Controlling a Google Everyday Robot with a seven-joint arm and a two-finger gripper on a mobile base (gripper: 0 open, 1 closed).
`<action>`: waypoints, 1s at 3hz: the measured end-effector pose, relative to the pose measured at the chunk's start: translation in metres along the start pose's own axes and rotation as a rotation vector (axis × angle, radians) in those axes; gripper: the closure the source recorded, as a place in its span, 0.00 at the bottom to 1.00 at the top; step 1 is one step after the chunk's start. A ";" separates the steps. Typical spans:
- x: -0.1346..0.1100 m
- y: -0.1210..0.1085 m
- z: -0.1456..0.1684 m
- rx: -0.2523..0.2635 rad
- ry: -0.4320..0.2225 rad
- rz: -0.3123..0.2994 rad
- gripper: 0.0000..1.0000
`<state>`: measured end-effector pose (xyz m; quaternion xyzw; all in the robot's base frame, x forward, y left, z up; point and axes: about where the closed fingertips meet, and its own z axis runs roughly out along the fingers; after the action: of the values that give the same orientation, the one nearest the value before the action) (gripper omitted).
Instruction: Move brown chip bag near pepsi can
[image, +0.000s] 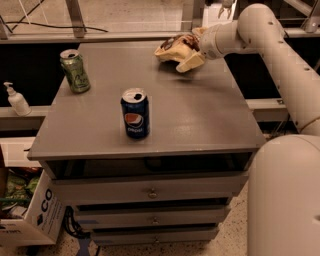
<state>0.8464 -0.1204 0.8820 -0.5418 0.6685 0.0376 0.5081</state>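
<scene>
The pepsi can (135, 114) stands upright near the front of the cabinet top (210, 120); a low or fast approach could tip it or push it toward the front edge. The green can (75, 71) stands well apart at the left rear. At the far right, the gripper (189, 50) is clamped on the brown chip bag (172, 47), which appears lifted just clear of the surface, and the crinkled foil could slip free in transit.
</scene>
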 end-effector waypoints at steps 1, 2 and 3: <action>0.006 0.025 0.011 -0.043 0.016 0.007 0.17; 0.006 0.027 0.014 -0.047 0.015 0.008 0.00; 0.004 0.028 0.017 -0.047 0.012 -0.001 0.18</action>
<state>0.8359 -0.1017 0.8565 -0.5541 0.6701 0.0497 0.4914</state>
